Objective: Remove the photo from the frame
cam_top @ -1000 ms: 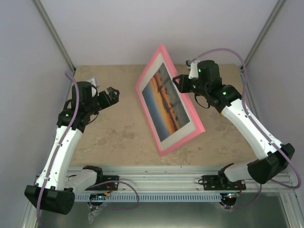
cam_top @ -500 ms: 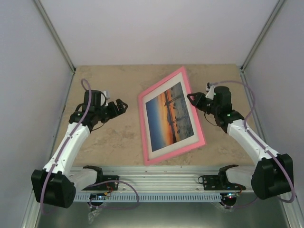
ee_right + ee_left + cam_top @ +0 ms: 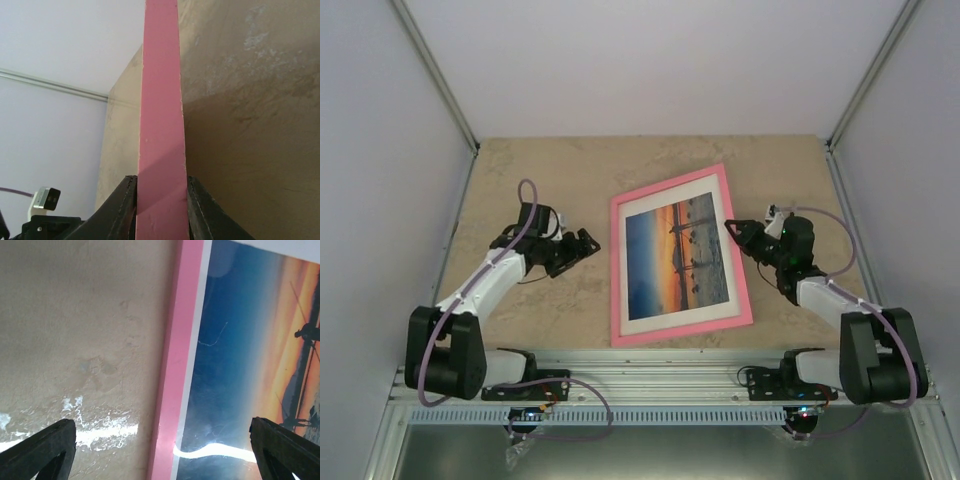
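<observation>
Starting at the near edge of the top view, both arms are folded way lower than a second ago, with their elbows down by the bases. The left gripper (image 3: 588, 243) has slid in toward the middle. It now sits just beside the left rail of the frame (image 3: 616, 270) without touching it. In the left wrist view its fingers (image 3: 45, 445) are spread wide, and the pink rail and the blue side of the photo (image 3: 250, 340) show between them.

The right gripper (image 3: 731, 227) is pinched onto the frame's right rail, with a finger (image 3: 122, 210) pressed against each face of the pink edge.

Big change: a second ago the frame was standing steeply on edge, and half a second ago it was leaning. Now it's face up in the centre, but still tilted. The gripped side is held up off the table. The photo (image 3: 677, 258) is inside the frame, sunset facing up at the camera.
</observation>
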`<state>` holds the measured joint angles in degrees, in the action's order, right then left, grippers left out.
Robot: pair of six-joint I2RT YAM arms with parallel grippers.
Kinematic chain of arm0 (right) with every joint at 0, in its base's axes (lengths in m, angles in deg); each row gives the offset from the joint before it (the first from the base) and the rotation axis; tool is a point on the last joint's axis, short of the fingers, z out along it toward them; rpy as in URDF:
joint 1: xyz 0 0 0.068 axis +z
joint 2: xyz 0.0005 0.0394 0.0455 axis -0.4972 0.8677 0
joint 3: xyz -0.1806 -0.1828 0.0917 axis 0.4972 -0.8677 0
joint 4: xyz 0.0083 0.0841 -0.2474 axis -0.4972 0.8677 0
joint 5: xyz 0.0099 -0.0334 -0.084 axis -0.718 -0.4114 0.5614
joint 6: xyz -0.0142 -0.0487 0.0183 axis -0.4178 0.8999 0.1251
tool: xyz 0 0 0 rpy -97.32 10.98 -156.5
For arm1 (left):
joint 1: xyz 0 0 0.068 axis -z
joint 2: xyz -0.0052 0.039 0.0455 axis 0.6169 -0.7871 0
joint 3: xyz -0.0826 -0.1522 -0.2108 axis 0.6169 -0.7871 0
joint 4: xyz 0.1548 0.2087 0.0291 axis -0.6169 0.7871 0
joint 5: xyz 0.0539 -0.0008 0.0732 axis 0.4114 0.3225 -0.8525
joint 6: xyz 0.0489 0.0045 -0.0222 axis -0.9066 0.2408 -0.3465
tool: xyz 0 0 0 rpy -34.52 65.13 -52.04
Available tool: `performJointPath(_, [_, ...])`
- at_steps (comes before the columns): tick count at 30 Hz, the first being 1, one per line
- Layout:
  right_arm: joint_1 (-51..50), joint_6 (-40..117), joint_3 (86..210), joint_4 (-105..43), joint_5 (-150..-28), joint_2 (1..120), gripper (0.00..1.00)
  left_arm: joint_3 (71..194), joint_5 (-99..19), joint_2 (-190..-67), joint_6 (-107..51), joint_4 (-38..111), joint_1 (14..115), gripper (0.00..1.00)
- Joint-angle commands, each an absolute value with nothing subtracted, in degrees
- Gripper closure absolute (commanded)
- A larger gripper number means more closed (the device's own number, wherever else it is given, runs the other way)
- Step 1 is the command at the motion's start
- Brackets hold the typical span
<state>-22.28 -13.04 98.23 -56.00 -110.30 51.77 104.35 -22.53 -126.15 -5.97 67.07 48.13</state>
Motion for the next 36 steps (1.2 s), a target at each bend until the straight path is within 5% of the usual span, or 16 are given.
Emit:
performJointPath(1, [-26.46, -5.48, 94.63, -61.02, -112.56, 55.56, 1.0, 104.29, -21.41, -128.75, -6.32, 64.08, 50.44, 0.04])
performJointPath(21, [-44.29, 16.47, 98.93, -52.44, -124.01, 74.12, 0.99, 108.39, -22.78, -139.39, -3.8, 58.9, 57.54, 0.06])
performJointPath(28, [-45.92, 18.99, 99.56, -50.95, -122.18, 77.21, 0.87, 109.48, -23.06, -141.77, -3.2, 58.08, 59.45, 0.06])
performJointPath(36, [-46.16, 21.24, 100.67, -46.24, -119.23, 76.47, 0.6, 109.38, -24.84, -141.73, -2.56, 57.9, 60.35, 0.06])
